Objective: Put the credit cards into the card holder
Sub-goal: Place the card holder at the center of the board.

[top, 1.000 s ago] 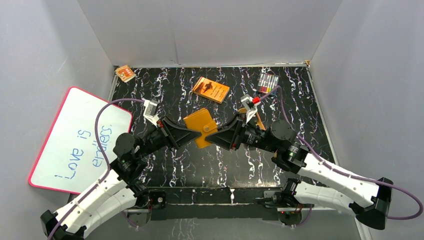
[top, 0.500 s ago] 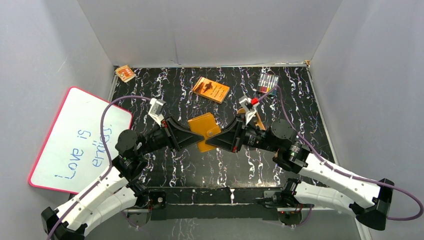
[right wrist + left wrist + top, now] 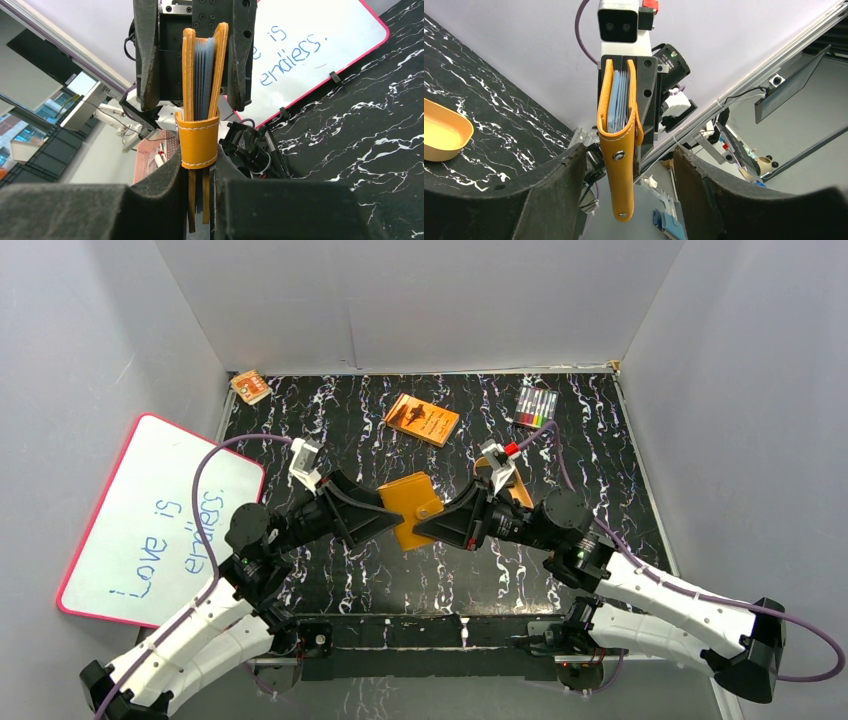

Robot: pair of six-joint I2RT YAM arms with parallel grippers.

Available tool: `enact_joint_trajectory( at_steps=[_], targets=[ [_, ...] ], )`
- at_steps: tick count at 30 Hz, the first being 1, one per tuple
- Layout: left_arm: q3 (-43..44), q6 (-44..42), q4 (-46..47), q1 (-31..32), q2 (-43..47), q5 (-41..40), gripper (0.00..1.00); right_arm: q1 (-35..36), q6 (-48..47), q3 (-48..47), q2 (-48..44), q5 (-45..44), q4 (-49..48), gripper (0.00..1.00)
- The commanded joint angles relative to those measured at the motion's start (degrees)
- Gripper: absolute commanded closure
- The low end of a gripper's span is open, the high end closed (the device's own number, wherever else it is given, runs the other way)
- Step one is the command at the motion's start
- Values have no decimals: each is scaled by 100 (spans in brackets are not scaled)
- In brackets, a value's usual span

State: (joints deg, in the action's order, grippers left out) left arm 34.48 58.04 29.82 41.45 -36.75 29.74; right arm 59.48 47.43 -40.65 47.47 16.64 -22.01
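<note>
Right gripper (image 3: pixel 197 172) clenched on the card holder (image 3: pixel 200 132), pinching its lower edge at bottom centre of the right wrist view. Holder stands on edge, off the table (image 3: pixel 330 430), probably so both arms can work it in mid-air. Snap tab laps over one edge; snapped or not, cannot tell. Blue-grey pockets show between the orange covers.

Left gripper (image 3: pixel 629 152) released, jaws spread wide either side of the holder, not touching. This reads as leaving room for a fresh bite.

Top view: holder at frame centre, between the arms.

Credit cards: none picked out, on the table or in the pockets.

Orange book (image 3: pixel 421 419) and marker pack (image 3: pixel 535 405) toward the top, well apart
</note>
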Motion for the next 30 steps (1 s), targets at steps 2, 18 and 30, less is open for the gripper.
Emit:
enact_joint_trajectory(
  at_steps=[2,18,30],
  targets=[
    [-124,-36,492,17,80,-179,42,4,552,279,-20,-72,-1187,100],
    [-150,-111,301,21,-26,134,50,5,1028,841,-81,-255,-2106,100],
    [-164,-85,263,19,-73,246,66,10,1023,781,92,-159,-2125,100]
  ],
)
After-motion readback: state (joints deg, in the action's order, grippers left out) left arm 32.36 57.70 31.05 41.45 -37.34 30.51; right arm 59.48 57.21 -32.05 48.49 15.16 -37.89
